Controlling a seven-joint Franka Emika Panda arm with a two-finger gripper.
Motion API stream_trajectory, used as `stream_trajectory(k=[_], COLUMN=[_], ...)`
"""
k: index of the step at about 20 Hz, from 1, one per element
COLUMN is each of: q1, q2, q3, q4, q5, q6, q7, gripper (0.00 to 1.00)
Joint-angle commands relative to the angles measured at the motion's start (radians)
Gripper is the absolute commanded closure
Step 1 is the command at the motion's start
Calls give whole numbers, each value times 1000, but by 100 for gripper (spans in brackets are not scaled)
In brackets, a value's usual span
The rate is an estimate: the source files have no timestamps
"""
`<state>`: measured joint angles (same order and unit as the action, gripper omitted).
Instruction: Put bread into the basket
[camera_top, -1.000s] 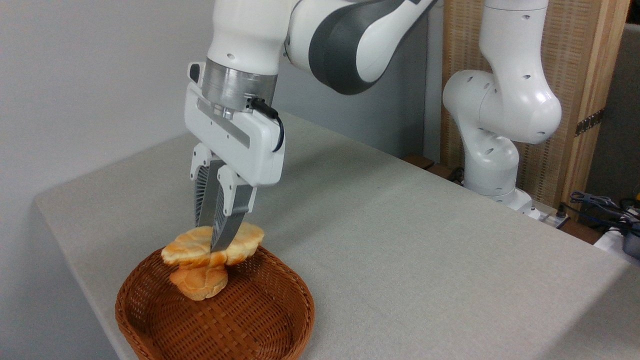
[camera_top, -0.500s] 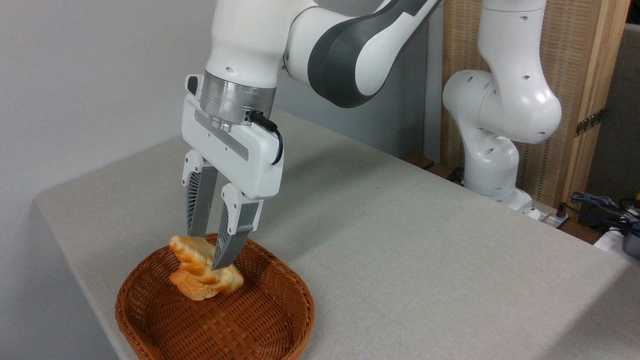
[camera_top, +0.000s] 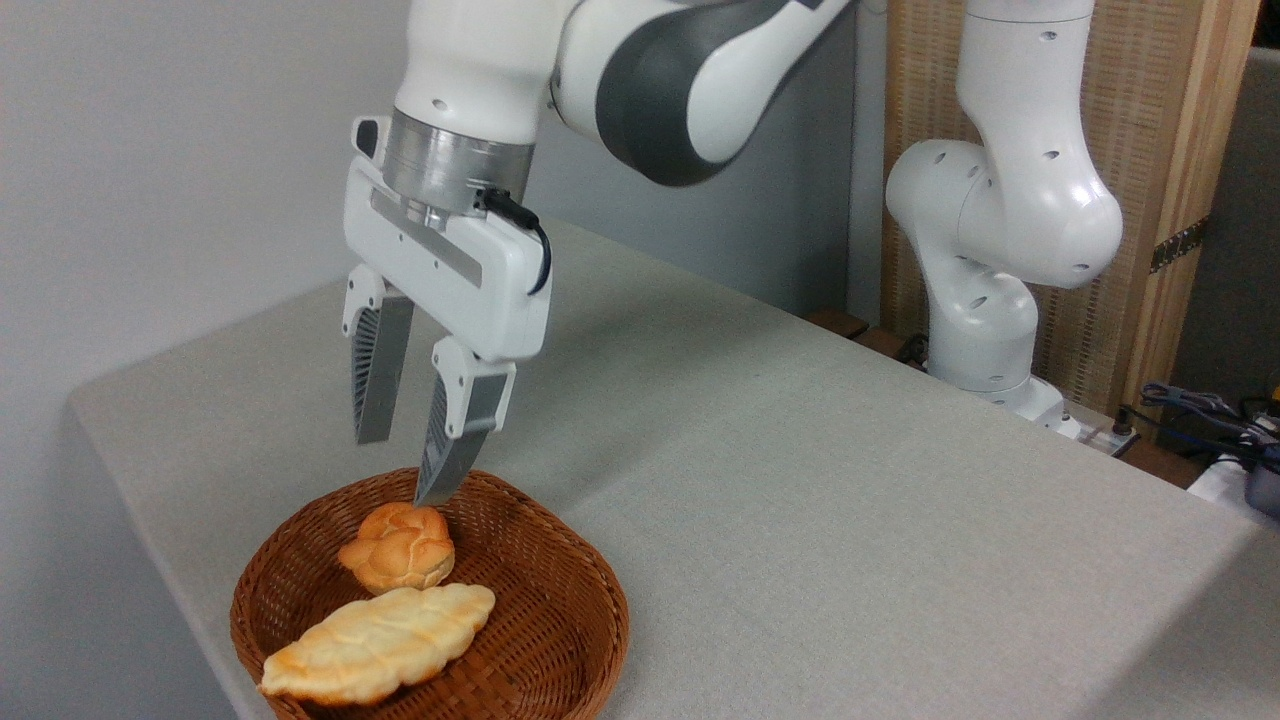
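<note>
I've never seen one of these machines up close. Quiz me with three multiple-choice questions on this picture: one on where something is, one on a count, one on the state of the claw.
1. Where does the bread lie?
A. In the basket, at its near side
B. On the table beside the basket
C. Between the claw's fingers

2. How many baked items are in the basket?
A. One
B. Two
C. Four

3. What state is the gripper in?
A. Shut on the loaf
B. Open and empty, above the basket
C. Resting flat on the table

Answers:
1 A: the long pale loaf rests on the wicker floor, one end up against the near rim.
2 B: the loaf plus a small round bun behind it.
3 B: the fingers stand apart with nothing between them.
</note>
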<state>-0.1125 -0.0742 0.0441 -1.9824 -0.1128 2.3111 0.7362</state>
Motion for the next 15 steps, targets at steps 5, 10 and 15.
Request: stream_trajectory(k=[5, 10, 15], q1=[-4, -4, -3], q2=[-15, -10, -12], q3=[-13, -18, -15], q4=[126, 126, 126], q5=[-5, 78, 67], q6=[-412, -461, -457], q7=[-40, -38, -38], gripper=[0, 0, 0])
